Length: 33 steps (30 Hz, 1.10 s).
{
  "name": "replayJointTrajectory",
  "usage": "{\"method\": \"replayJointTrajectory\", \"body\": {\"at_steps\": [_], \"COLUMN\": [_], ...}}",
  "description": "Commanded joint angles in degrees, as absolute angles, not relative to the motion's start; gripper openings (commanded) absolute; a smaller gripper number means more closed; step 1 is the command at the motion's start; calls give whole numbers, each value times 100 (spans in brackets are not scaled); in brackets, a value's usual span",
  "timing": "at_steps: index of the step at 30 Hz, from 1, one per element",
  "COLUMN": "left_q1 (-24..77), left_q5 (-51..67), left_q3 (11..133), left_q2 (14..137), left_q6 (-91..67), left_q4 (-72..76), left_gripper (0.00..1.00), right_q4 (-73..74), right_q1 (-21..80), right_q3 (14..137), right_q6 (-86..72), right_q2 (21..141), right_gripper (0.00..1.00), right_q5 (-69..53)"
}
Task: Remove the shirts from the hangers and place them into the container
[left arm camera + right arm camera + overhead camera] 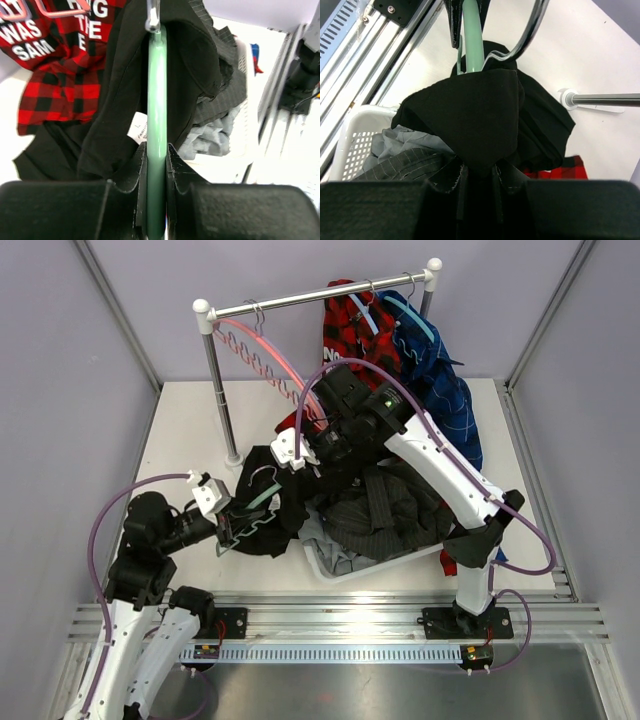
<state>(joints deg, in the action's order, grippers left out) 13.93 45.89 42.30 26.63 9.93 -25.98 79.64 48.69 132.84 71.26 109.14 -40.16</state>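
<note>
A black shirt (pixel 272 512) hangs on a green hanger (pixel 262 497) left of the white container (pixel 335 570). My left gripper (pixel 236 524) is shut on the hanger's green bar (pixel 156 125), which stands pinched between both jaws. The black shirt (pixel 120 100) hangs below that bar. My right gripper (pixel 303 468) is shut on a bunched fold of the black shirt (pixel 480 115), just below the green hanger (pixel 471 40) and its metal hook (pixel 532 27). Grey and charcoal shirts (pixel 385 508) lie piled in the container. On the rail hang a red plaid shirt (pixel 350 325) and a blue plaid shirt (pixel 440 385).
The white-and-steel rail (pixel 320 295) spans the back, its left post (pixel 222 400) standing near the right gripper. A pink hanger (pixel 262 355) hangs bare on the rail. The container's mesh wall (pixel 355 132) lies right of the right gripper. The metal frame rails (pixel 340 615) run along the near edge.
</note>
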Motion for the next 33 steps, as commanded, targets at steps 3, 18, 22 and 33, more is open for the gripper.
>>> {"method": "replayJointTrajectory", "body": {"at_steps": [3, 18, 22, 33], "left_q1": [1406, 1371, 1371, 1362], "left_q5": [4404, 3850, 3727, 3779], "left_q3": [4184, 4174, 4263, 4403], "left_q2": [2733, 3058, 3076, 2980], "left_q6": [-139, -2258, -2645, -3138], "left_q4": [-2101, -1837, -1837, -1784], "left_gripper": [0, 0, 0, 0], "right_q4": [7912, 5485, 5187, 4808], "right_q1": [4887, 4816, 4886, 5730], "right_q3": [13483, 12474, 11806, 11417], "right_q6": [6049, 2251, 1469, 1564], "right_q2": [10872, 9765, 9466, 9984], "right_gripper": [27, 91, 87, 77], "right_q5": [-4176, -2257, -3188, -362]}}
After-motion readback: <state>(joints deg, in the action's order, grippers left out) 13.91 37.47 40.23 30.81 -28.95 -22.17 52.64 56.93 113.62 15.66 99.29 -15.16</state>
